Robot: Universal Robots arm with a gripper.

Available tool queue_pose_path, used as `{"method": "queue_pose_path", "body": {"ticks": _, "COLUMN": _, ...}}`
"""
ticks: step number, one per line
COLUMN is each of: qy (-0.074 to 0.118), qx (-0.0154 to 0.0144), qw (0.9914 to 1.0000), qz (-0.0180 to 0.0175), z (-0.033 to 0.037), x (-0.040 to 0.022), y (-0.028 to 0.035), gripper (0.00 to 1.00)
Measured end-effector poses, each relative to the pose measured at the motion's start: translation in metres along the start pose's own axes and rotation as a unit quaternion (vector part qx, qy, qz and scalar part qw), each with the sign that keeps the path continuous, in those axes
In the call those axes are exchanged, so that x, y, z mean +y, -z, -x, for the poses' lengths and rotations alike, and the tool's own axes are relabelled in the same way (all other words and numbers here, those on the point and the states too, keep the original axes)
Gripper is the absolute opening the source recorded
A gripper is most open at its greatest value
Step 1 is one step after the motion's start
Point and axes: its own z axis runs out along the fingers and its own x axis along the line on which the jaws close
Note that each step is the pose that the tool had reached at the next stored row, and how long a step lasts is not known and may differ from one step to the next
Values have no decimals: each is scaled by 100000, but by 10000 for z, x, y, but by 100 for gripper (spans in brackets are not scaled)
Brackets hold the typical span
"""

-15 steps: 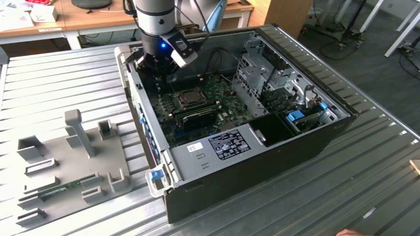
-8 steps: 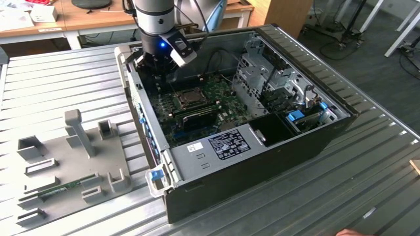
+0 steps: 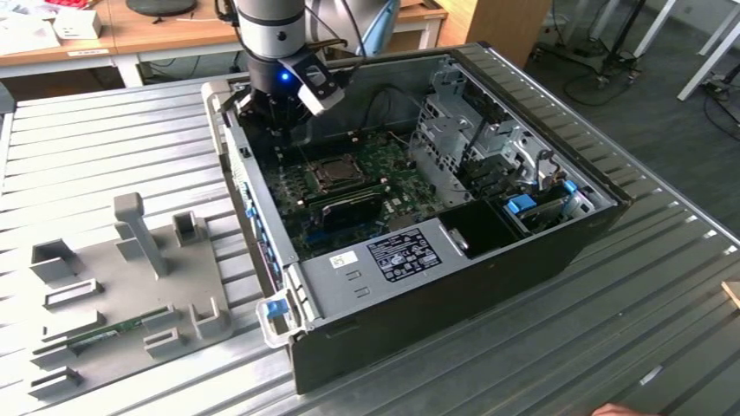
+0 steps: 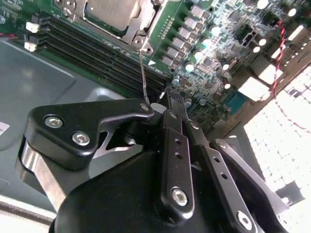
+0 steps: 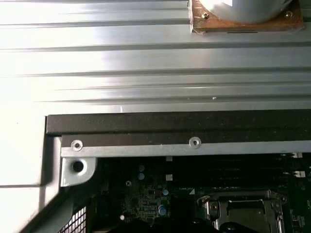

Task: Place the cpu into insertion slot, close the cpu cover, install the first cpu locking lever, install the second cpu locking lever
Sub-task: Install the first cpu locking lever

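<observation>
Working spot: the gripper is down inside the open PC case, near the far corner of the green board, beside the socket rather than over it.
Jaws: drawn together in the second wrist view. A thin wire locking lever ends right at the tips, but I can't tell if it's pinched or just touching.
Cpu: the cpu sits in the insertion slot, silver top showing.
Cover: the cpu cover looks folded down around the chip, frame lying flat as far as I can see.
Risk: imo the lever is the sketchy bit. It's springy wire, so if the jaws slip off it could flick back up and let the cover lift. The long black memory slots are just beside the tips too, so a sideways shove could scrape them.
Surface: ribbed metal desk, with a grey fixture tray on the exterior view's left of the case.
Room: wooden desks behind, dark grey floor.
</observation>
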Motion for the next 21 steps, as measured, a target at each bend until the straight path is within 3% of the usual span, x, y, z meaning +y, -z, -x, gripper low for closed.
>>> {"method": "queue_pose_path", "body": {"ticks": 6, "qy": -21, "qx": 2, "qw": 100000, "qz": 116, "z": 129, "x": 4, "y": -12, "gripper": 10}}
{"method": "queue_pose_path", "body": {"ticks": 17, "qy": -13, "qx": 0, "qw": 100000, "qz": 119, "z": 450, "x": 15, "y": -35, "gripper": 10}}
{"method": "queue_pose_path", "body": {"ticks": 21, "qy": -20, "qx": -1, "qw": 100000, "qz": 116, "z": 475, "x": 15, "y": -36, "gripper": 10}}
